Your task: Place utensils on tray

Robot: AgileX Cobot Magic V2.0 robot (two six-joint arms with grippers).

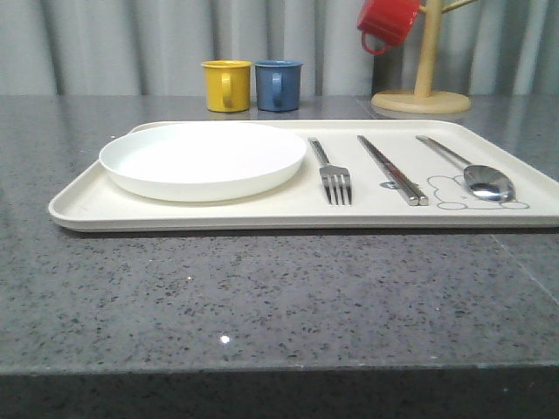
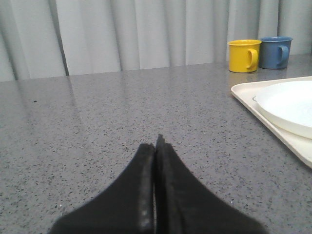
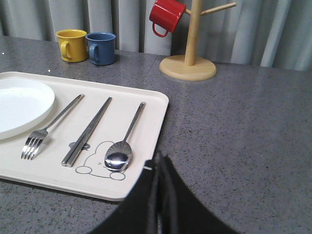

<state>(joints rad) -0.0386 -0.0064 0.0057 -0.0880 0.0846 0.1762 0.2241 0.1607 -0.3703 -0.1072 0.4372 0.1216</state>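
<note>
A grey speckled stone tabletop (image 1: 262,297) runs back to a pale pleated curtain (image 1: 131,44). On it lies the large flat cream rectangular tray (image 1: 79,208) with rounded corners and a line-drawn animal figure (image 3: 97,163). The shallow round white plate (image 1: 203,159) sits on the tray's left part. To its right lie the silver metal fork (image 1: 330,175), the pair of silver metal chopsticks (image 1: 390,168) and the silver metal spoon (image 1: 476,175), side by side and apart, the spoon's bowl over the drawing.

Behind the tray stand a yellow mug (image 1: 226,85) and a blue mug (image 1: 278,85), just beside each other. A red mug (image 1: 388,24) hangs on a wooden mug tree (image 1: 422,96).

The left gripper (image 2: 157,141) has its black fingers pressed together, holding nothing, over bare tabletop left of the tray. The right gripper (image 3: 160,161) is likewise closed and empty, near the tray's right front corner.
</note>
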